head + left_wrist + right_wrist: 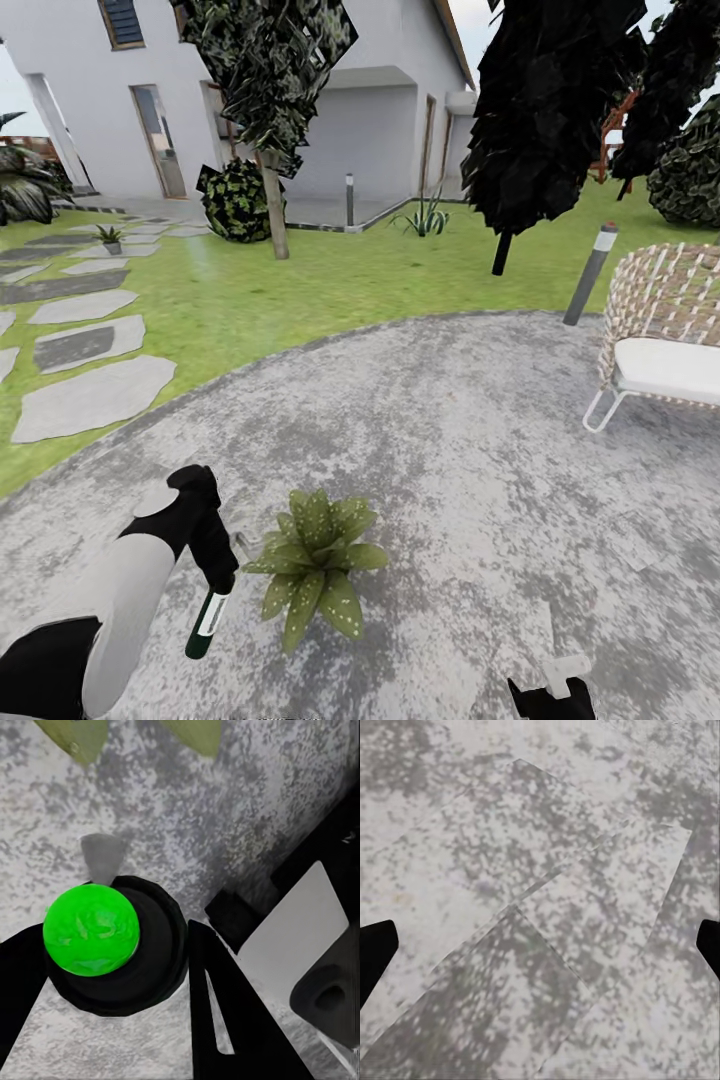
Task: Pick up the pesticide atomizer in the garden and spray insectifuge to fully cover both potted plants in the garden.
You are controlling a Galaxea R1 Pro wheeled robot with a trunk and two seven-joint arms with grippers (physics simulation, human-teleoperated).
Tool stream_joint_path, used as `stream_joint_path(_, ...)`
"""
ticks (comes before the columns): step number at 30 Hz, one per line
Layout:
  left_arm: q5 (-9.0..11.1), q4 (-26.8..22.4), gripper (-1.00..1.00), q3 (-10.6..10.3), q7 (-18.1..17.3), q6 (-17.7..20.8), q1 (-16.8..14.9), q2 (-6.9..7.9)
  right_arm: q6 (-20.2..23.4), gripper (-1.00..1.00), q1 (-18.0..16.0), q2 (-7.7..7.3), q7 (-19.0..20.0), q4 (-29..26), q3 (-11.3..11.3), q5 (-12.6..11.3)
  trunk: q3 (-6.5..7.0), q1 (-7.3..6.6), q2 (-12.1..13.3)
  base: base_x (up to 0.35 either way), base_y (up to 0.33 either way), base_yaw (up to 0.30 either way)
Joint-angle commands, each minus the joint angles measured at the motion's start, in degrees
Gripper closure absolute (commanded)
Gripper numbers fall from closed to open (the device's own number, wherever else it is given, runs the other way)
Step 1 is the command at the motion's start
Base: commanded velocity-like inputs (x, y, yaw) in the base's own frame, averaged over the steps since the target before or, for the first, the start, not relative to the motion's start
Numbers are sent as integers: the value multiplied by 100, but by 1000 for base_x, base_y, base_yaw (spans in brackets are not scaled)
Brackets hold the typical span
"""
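The potted plant point(315, 565) stands on the grey mottled paved circle point(450, 440), a low rosette of broad pointed green leaves with fine whitish specks of insectifuge point(340, 610) dotted over several of them; its pot is hidden under the foliage. A second small potted plant point(110, 237) sits far off among the stepping stones point(92, 398) on the lawn point(300, 290), too small to judge for specks.

The pesticide atomizer point(207, 622) hangs from the left gripper point(222, 585) just beside the near rosette, on the robot's left of it, bottle pointing downward over the paving and apart from the leaves. In the left wrist view the bottle point(120, 945) appears end-on as a dark round body with a bright green mark point(91, 930) on it, and the two black fingers point(225, 1012) press against it on either side (closed on the bottle, no gap visible). Two leaf tips point(75, 739) show beyond it.

The right gripper point(550, 700) sits low at the edge of the head view above bare paving. In the right wrist view its dark fingers point(375, 952) appear at opposite edges of the picture, spread wide with nothing between them but mottled stone point(547, 907).

A wicker chair with a white cushion point(665, 330) stands on the paving's far right, near a grey bollard light point(590, 275). Beyond the lawn are dark trees point(550, 110) and a white house point(200, 90).
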Motion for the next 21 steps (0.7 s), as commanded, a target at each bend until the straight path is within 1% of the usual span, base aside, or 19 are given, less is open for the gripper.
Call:
stream_joint_path(1, 14, -7, 100, 36, -44, 60, -2, -15, -18, -100, -3, -1, 36, 2, -50, 28, -5, -1, -2, 0, 0, 277)
stream_joint_path(4, 227, -24, 100, 41, -32, 62, 0, -32, -18, -100, -3, -1, 36, 2, -50, 28, -5, -1, -2, 0, 0, 277)
stream_joint_path(6, 275, -17, 100, 42, 64, 62, 0, -32, -18, -100, -3, -1, 36, 2, -50, 28, -5, -1, -2, 0, 0, 277)
stream_joint_path(8, 300, -6, 100, 48, 355, 62, 74, -32, -18, -100, -3, 6, 36, 2, -50, 28, -5, -1, -2, 0, 0, 277)
stream_joint_path(12, 307, -10, 100, 51, 510, 55, 288, -18, -18, -100, -3, 8, 36, 2, -50, 28, -5, -1, -2, 0, 0, 275)
stream_joint_path(15, 321, -11, 100, 55, 739, 53, 415, -15, -18, -100, -3, 8, 36, 2, -50, 28, -5, -1, -2, 0, 0, 262)
stream_joint_path(16, 401, -7, 100, 57, 868, 53, 435, -15, -18, -100, -3, 8, 36, 2, -50, 28, -5, -1, -2, 0, 0, 259)
stream_joint_path(17, 565, -4, 100, 58, 1012, 53, 446, -15, -18, -100, -3, 8, 36, 2, -50, 28, -5, -1, -2, 0, 0, 258)
stream_joint_path(19, 1010, 4, 100, 59, 1372, 51, 454, -14, -18, -100, -3, 2, 36, -3, -50, 28, -5, -1, -2, -27, 0, 246)
stream_joint_path(21, 1277, 6, 100, 58, 1722, 47, 466, -14, -18, -100, -3, -6, 36, -10, -50, 28, -5, -1, -2, -88, -23, 130)
